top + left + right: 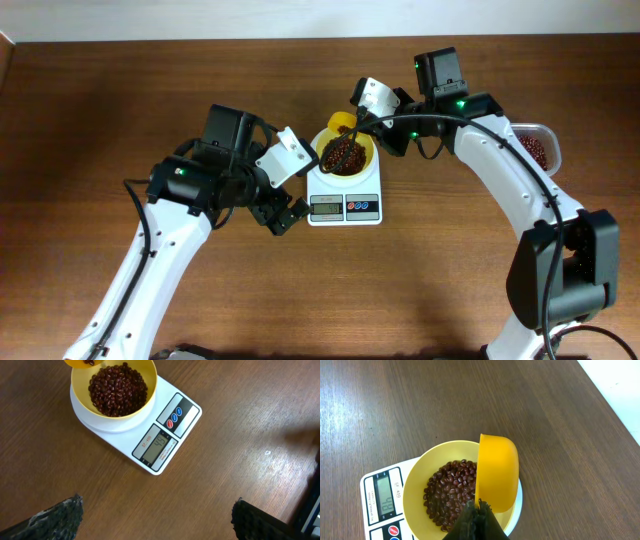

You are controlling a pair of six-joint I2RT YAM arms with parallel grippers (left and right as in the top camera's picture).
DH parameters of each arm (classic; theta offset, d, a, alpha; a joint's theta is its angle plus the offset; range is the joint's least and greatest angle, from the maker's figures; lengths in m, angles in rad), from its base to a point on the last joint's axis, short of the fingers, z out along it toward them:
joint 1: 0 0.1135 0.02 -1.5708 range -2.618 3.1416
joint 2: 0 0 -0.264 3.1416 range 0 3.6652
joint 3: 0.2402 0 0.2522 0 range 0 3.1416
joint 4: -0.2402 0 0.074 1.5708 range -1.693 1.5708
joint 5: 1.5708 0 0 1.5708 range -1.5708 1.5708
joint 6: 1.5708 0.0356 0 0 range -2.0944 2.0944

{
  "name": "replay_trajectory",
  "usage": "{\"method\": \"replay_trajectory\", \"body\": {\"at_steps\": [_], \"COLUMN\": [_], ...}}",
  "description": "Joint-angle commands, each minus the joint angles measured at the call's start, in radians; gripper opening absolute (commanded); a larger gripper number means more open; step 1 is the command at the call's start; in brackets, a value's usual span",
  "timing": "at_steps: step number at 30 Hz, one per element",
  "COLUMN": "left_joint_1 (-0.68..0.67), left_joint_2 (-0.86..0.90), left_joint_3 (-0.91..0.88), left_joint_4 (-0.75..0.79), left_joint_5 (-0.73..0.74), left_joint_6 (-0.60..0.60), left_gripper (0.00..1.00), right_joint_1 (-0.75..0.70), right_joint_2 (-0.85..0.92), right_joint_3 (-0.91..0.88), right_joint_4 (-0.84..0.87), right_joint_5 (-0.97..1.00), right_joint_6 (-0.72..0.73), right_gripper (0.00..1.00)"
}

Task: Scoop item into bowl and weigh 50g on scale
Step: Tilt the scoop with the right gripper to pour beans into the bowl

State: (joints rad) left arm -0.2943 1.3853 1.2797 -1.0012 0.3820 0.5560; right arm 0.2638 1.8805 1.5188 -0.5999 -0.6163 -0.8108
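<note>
The pale yellow bowl [362,152] [80,395] [415,490] stands on the white scale [345,207] [175,415] [382,495], and a heap of dark reddish-brown beans [343,155] [117,389] [449,491] fills it. My right gripper [368,122] [479,517] is shut on the handle of a yellow scoop [341,124] [497,472], which is tipped on its side over the bowl's far edge. My left gripper [282,205] [157,512] stands wide open and empty over bare table, just left of the scale's display.
A clear plastic container [537,150] holding more beans sits at the right, beside the right arm. The table's far edge shows pale at the top right of the right wrist view.
</note>
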Motion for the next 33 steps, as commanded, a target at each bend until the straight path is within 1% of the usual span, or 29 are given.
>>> {"method": "replay_trajectory", "body": {"at_steps": [1, 33], "left_joint_1": [0.000, 0.000], "left_joint_2": [-0.008, -0.008], "left_joint_3": [-0.008, -0.008], "left_joint_4": [0.002, 0.002], "left_joint_5": [0.014, 0.014], "left_joint_6": [-0.006, -0.006], "left_gripper": [0.99, 0.99], "right_joint_1": [0.005, 0.004], "right_joint_2": [-0.011, -0.010], "right_joint_3": [0.020, 0.020], "right_joint_4": [0.002, -0.012], "right_joint_5": [0.001, 0.027], "right_joint_6": [-0.005, -0.005], "right_gripper": [0.04, 0.04]}}
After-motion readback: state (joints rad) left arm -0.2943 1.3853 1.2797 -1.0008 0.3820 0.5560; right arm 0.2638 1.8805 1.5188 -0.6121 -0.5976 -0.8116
